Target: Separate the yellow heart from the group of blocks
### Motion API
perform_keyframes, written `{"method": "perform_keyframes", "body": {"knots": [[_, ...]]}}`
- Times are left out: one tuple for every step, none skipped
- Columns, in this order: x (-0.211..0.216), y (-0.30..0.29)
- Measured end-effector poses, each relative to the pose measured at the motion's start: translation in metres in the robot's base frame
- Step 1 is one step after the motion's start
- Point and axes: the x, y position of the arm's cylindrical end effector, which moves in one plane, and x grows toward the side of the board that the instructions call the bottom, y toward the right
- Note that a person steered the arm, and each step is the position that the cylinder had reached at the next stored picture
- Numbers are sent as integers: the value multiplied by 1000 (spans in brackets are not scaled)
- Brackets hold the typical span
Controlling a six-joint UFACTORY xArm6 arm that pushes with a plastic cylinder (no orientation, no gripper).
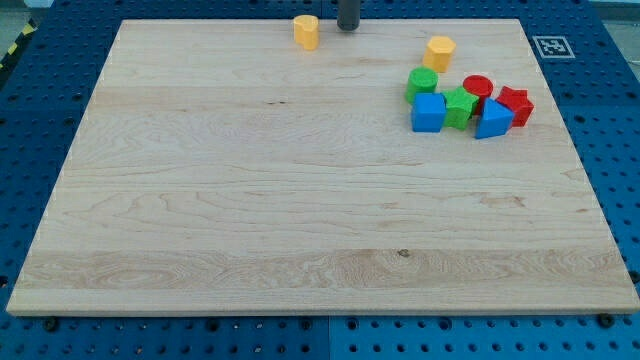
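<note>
The yellow heart point(306, 31) sits alone near the view's top edge of the wooden board point(250, 200), left of centre-top. My tip point(347, 27) stands just to its right, a small gap apart. The group lies at the upper right: a yellow hexagon-like block point(439, 52), a green round block point(422, 83), a blue cube point(428, 113), a green star-like block point(460, 106), a red cylinder point(478, 89), a blue triangle-like block point(492, 120) and a red star-like block point(515, 104).
The board rests on a blue pegboard table point(600, 120). A black-and-white marker tag point(551, 46) sits off the board's top right corner. Yellow-black tape point(15, 45) shows at the far left.
</note>
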Motion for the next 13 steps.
{"method": "perform_keyframes", "body": {"knots": [[11,-4],[11,-6],[11,-22],[11,-40],[11,-53],[11,-60],[11,-66],[11,-79],[11,-94],[11,-107],[11,-120],[11,-116],[13,-115]]}}
